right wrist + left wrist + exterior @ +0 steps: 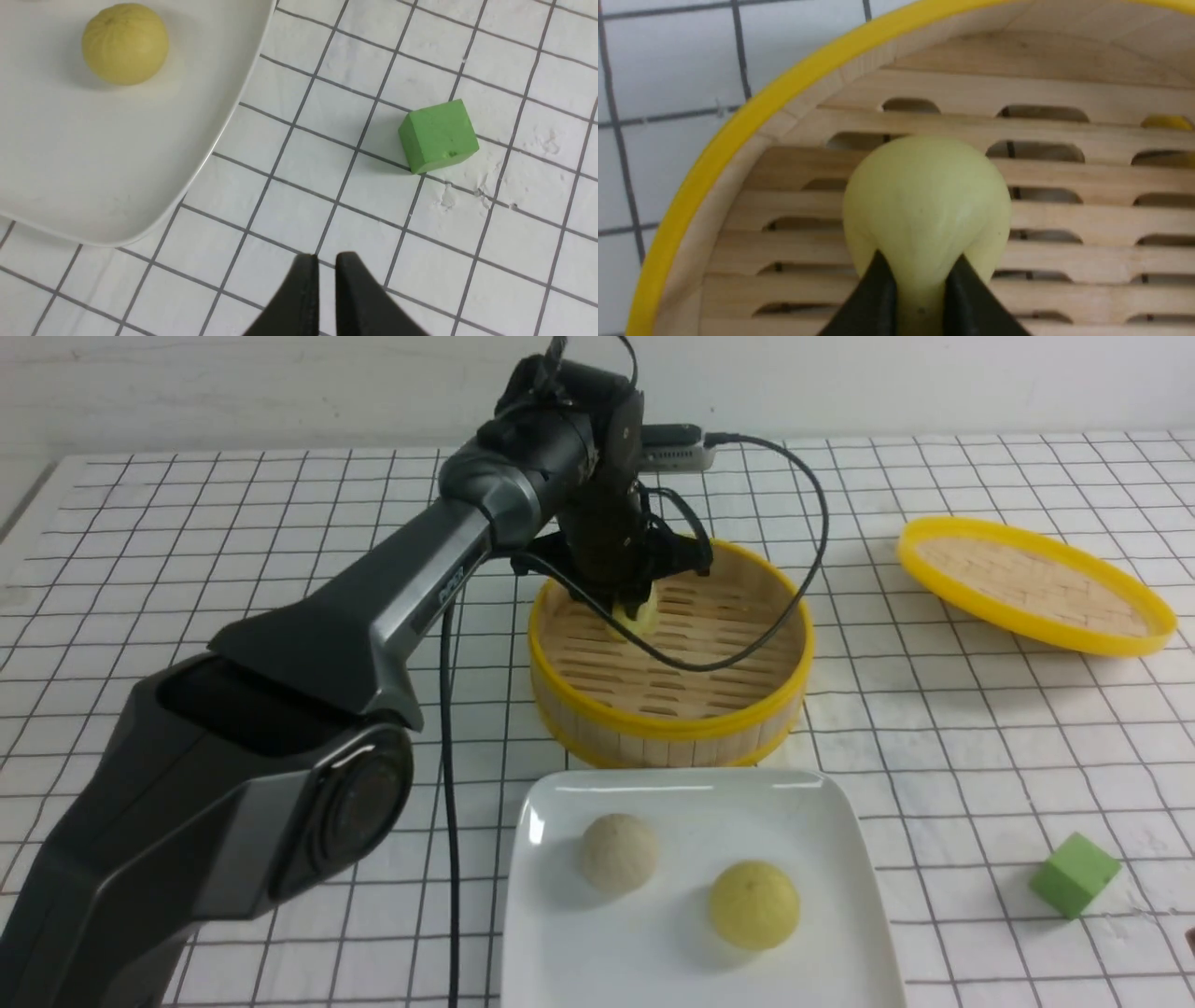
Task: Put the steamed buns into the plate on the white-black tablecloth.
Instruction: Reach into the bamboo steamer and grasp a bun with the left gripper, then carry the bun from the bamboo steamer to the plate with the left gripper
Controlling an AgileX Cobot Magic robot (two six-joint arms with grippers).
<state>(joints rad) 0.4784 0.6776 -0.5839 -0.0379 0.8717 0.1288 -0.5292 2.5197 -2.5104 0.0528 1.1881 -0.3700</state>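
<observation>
My left gripper [633, 613] reaches down into the bamboo steamer basket [672, 728] and is shut on a pale yellow steamed bun [924, 205], squeezing it out of round over the slatted floor; the bun's edge shows under the fingers in the front view [639, 616]. The white plate [840, 821] at the front holds an off-white bun [618, 851] and a pale yellow bun [753, 903]; that yellow bun [125, 43] and the plate [93, 177] also show in the right wrist view. My right gripper [327, 261] is shut and empty above the white-black tablecloth [303, 163], beside the plate.
The steamer's flat yellow-rimmed lid [1032, 583] lies at the back right. A green cube [1074, 875] sits on the cloth at the front right, also in the right wrist view [438, 135]. The left arm's cable [794, 607] drapes across the basket.
</observation>
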